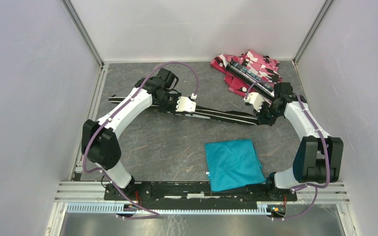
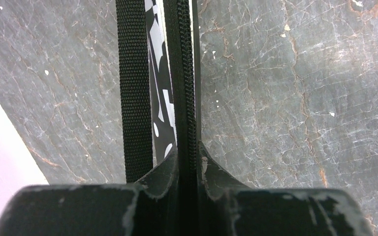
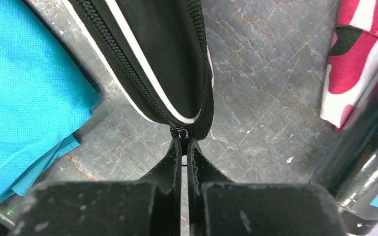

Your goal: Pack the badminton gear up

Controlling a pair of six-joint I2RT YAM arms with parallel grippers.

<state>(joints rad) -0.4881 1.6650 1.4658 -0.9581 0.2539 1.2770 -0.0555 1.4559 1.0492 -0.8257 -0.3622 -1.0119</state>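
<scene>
The black racquet-shaped bag [image 1: 221,116] is held up on its edge across the middle of the table, closed along the zipper I can see. My left gripper [image 1: 197,109] is shut on the bag's zippered edge [image 2: 182,73], beside its black webbing strap [image 2: 134,88]. My right gripper [image 1: 264,117] is shut at the bag's right end [image 3: 162,54], with its tips pinching the small zipper pull [image 3: 181,133]. The long black tube [image 1: 250,77] lies on the pink camouflage fabric at the back right; it also shows in the right wrist view [image 3: 369,162]. Racquets and shuttlecocks are not in view.
A teal square cloth [image 1: 232,164] lies at the front, right of centre, close to the right arm's base; it also shows in the right wrist view [image 3: 24,88]. The pink-black camouflage fabric [image 1: 258,64] is bunched at the back right. Walls enclose the table on three sides.
</scene>
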